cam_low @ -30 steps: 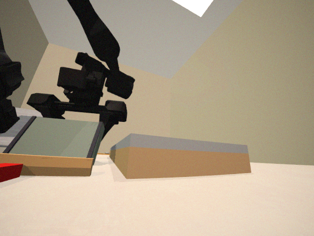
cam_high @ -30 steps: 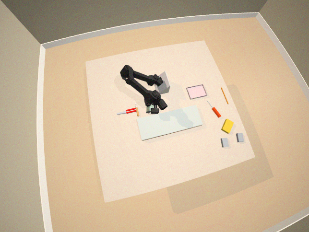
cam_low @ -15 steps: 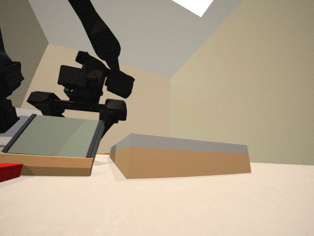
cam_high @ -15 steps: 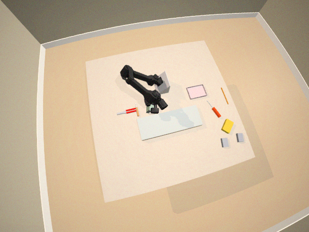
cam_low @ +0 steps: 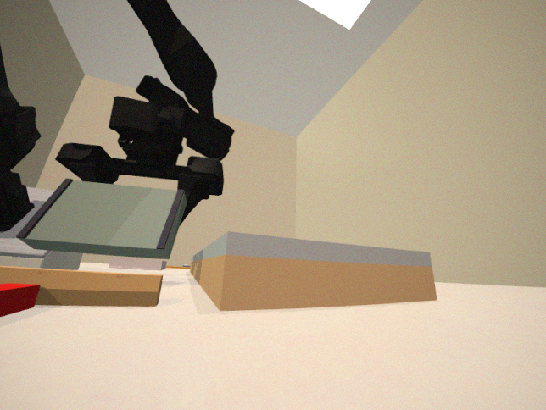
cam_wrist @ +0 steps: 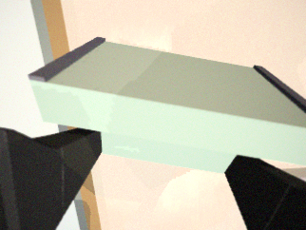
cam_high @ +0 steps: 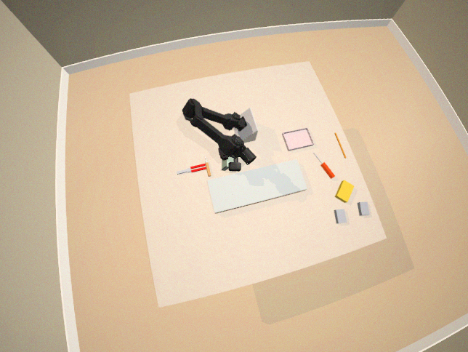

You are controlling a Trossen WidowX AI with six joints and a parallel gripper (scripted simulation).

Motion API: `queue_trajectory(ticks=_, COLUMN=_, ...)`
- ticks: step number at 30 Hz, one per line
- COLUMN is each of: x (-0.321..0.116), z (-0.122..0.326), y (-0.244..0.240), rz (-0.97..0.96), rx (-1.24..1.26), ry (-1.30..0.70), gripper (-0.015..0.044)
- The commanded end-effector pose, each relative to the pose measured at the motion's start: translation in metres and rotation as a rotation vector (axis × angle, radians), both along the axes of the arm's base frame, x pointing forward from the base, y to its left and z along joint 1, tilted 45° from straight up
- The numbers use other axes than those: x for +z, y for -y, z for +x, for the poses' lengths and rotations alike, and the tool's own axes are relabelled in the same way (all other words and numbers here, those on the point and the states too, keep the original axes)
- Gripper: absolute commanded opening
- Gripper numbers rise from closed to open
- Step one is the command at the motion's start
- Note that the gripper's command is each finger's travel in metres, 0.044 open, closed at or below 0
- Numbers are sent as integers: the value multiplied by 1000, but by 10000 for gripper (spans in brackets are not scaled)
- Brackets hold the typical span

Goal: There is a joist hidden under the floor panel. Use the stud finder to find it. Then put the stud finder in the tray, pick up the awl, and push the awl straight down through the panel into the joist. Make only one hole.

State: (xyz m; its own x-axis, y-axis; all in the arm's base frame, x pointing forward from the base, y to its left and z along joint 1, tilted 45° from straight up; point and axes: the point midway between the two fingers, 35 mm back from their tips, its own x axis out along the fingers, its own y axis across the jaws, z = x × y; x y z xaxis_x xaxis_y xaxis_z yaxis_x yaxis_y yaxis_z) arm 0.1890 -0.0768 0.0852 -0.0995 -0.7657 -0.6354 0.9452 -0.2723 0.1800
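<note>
The stud finder appears to be the pale green block with two dark edge strips [cam_high: 224, 164] [cam_low: 101, 211] [cam_wrist: 181, 86]. My gripper [cam_high: 230, 163] [cam_low: 136, 198] [cam_wrist: 165, 138] is shut on its narrower part and holds it tilted, a little above the mat beside the panel. The floor panel [cam_high: 242, 196] [cam_low: 326, 282] [cam_wrist: 14, 57] is pale on top with wood-coloured sides; no hole can be made out. The tray [cam_high: 297, 139] is pink with a dark rim, beyond the panel. A tool with a red-orange handle [cam_high: 327, 170] and thin shaft, perhaps the awl, lies right of the panel.
Red-handled pliers [cam_high: 198, 168] and a wooden-handled tool [cam_high: 208, 169] [cam_low: 101, 288] lie close to the held block. A grey wedge [cam_high: 248, 132] stands by the arm base. An orange stick [cam_high: 340, 145], a yellow block [cam_high: 344, 190] and two grey blocks [cam_high: 340, 216] [cam_high: 363, 209] lie at the right.
</note>
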Motion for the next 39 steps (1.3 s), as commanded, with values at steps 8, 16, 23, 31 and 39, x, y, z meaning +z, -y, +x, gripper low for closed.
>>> queue_trajectory(ticks=8, x=13, z=2, y=-14, rz=1, rx=1, ry=4, gripper=0)
queue_trajectory(ticks=16, x=23, z=2, y=-22, rz=-2, rx=0, ry=4, gripper=0)
queue_trajectory(ticks=23, x=25, z=1, y=-23, rz=6, rx=0, ry=5, gripper=0)
queue_trajectory(ticks=31, x=24, z=0, y=-21, rz=49, rx=4, ry=12, gripper=0)
queue_trajectory(ticks=39, x=24, z=-1, y=-20, rz=92, rx=11, ry=23, gripper=0)
